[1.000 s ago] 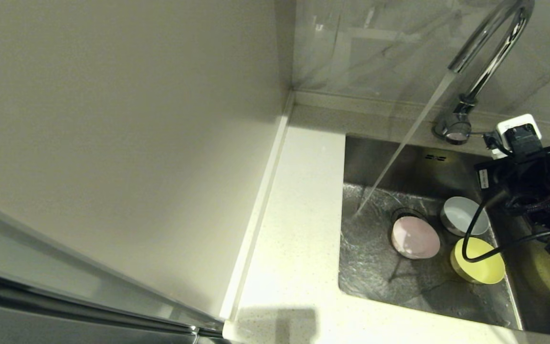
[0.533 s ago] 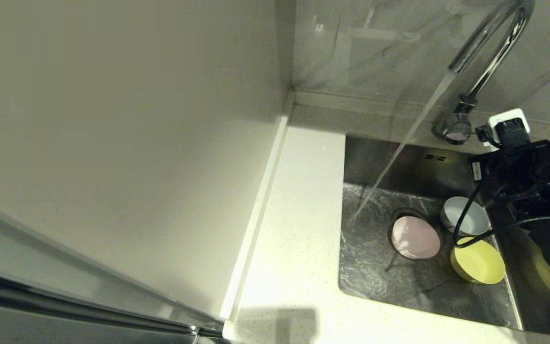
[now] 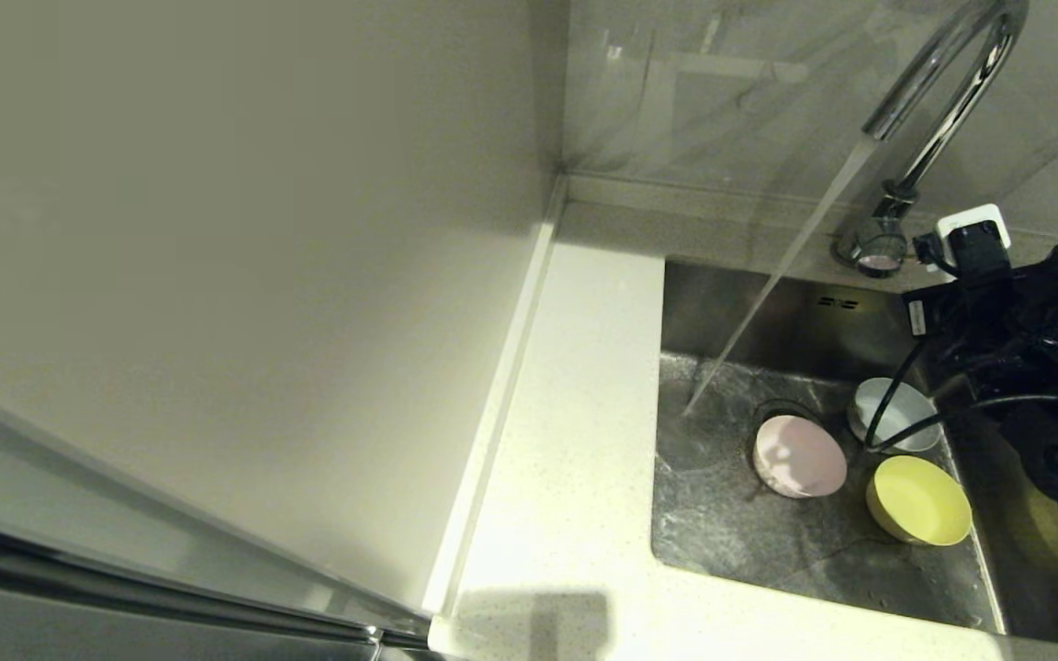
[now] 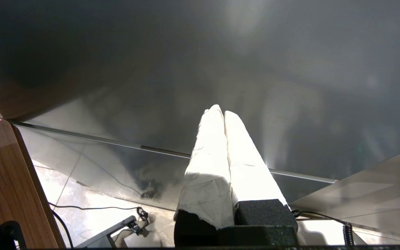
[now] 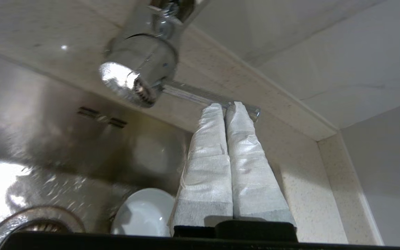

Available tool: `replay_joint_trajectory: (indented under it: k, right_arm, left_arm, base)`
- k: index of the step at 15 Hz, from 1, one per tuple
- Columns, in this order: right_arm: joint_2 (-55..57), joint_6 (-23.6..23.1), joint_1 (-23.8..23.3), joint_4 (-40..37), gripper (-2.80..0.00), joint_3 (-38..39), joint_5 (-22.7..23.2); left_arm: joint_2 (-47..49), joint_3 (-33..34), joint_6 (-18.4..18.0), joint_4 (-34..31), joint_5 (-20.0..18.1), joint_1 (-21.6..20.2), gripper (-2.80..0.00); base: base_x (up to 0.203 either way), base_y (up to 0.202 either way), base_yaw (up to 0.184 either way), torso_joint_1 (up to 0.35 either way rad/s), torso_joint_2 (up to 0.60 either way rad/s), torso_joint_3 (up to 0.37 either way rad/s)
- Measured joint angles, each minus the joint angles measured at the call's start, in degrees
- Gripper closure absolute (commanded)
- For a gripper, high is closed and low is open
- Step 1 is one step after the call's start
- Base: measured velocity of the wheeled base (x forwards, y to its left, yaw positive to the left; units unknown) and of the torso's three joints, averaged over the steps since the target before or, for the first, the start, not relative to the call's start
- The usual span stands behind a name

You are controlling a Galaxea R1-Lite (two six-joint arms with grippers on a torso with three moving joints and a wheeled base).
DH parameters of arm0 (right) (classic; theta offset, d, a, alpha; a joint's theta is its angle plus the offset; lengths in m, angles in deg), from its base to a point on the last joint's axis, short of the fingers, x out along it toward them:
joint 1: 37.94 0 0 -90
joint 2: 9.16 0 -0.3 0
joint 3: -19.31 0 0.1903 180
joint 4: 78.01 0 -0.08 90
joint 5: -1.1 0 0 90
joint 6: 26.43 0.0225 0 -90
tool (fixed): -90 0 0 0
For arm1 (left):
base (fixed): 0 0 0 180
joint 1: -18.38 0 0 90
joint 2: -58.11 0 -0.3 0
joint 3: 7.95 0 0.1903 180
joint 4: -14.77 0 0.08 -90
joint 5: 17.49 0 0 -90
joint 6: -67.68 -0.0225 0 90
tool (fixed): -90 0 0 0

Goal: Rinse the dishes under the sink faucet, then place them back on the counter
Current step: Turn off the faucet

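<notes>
Down at the right of the counter (image 3: 575, 441), the sink (image 3: 722, 523) has water streaming in a slant from the faucet (image 3: 942, 101) and hitting the basin floor just left of the drain. All three bowls sit in the basin: pink bowl (image 3: 799, 456) over the drain, blue-grey bowl (image 3: 896, 415) behind it by the right wall, yellow bowl (image 3: 918, 501) nearest the front. The right gripper (image 5: 226, 106) is up by the faucet's base, fingers pressed together with nothing between them, tips right at the thin side lever (image 5: 200, 97). Can't tell if they actually touch it. The left gripper (image 4: 219, 111) is parked off somewhere away from the sink, also closed and empty.
</notes>
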Motion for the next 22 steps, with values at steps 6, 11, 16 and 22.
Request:
replay_joint_trajectory:
  k: [6,11,16,22]
  right_arm:
    - [3.1,0.0,-1.5,0.1,0.00,-2.5,0.0]
    - [6.1,0.1,-1.7,-0.1,0.00,-6.8,-0.1]
    - [9.1,0.2,-2.0,0.1,0.00,-10.7,0.0]
    - [12.4,0.0,-2.2,-0.8,0.00,-18.9,-0.1]
  left_arm:
    - [0.0,0.0,0.0,0.0,0.0,0.0,0.00]
    - [0.0,0.0,0.0,0.0,0.0,0.0,0.00]
    - [0.0,0.0,0.0,0.0,0.0,0.0,0.00]
    - [0.0,0.0,0.0,0.0,0.0,0.0,0.00]
  base:
    - [0.000,0.000,0.000,0.000,0.00,0.000]
    - [0.000,0.000,0.000,0.000,0.00,0.000]
    - [0.000,0.000,0.000,0.000,0.00,0.000]
    - [0.000,0.000,0.000,0.000,0.00,0.000]
